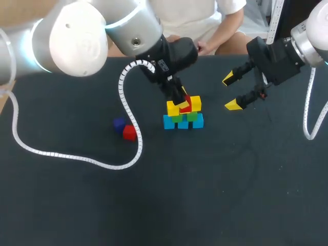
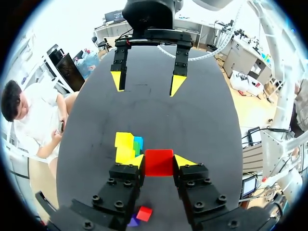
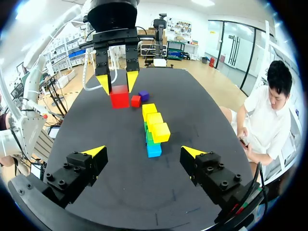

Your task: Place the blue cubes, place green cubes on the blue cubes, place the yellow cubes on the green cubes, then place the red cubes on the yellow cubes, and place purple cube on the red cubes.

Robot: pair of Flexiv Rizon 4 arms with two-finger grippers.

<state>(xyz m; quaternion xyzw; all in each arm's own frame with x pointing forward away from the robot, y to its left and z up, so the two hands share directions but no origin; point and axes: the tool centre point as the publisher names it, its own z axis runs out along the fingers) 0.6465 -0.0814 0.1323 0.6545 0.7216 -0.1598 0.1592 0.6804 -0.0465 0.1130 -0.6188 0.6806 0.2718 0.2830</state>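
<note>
Left gripper [image 2: 159, 162] is gripping a red cube [image 1: 186, 105] over the yellow cubes [image 1: 173, 108], mid-frame; off-centre release could knock them off.

1. Left arm [image 1: 77, 41]: bulky rounded joint housings in white and silver, with a black wrist block.
2. Right arm [image 1: 313, 31]: the same white-and-silver shell and black wrist.
3. White spiral-wrapped cable [image 1: 77, 158] on the left arm; second cable [image 1: 309, 113] on the right.
4. Left gripper [image 2: 159, 162] and right gripper [image 3: 143, 153]: black finger blocks with black socket screws [image 2: 111, 182] and wedge-shaped yellow tips.
</note>
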